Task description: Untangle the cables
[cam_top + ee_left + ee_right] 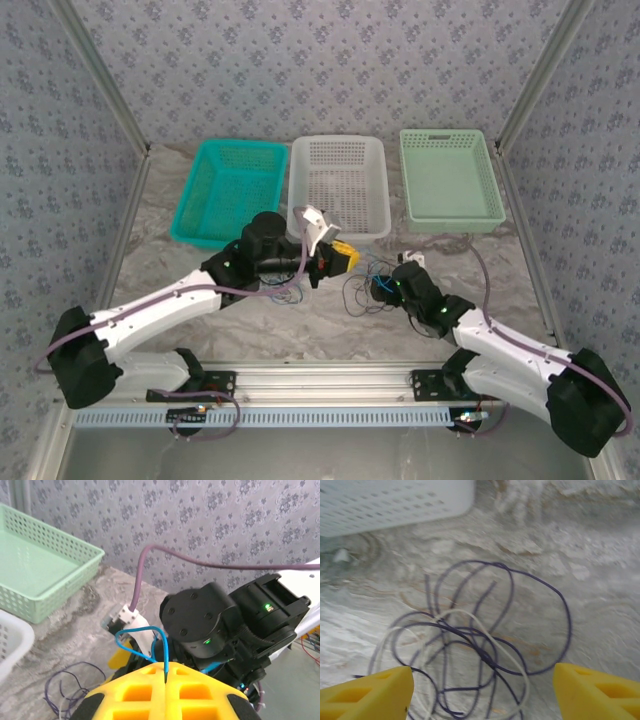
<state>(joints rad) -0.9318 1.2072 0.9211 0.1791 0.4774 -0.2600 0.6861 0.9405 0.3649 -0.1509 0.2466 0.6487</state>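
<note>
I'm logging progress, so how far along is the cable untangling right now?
Done: the left gripper is shut on the thin blue cable, a loop of it raised. In hand: the open right gripper hangs over the thin dark cable and the pale cream cable. Left: those two lie tangled on the grey marbled table.

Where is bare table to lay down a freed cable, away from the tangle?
Bare table lies left of the left arm, before the teal basket, and at the near edge between the arms. Crowded: before the white basket, where the cables, left gripper and right gripper meet.
</note>
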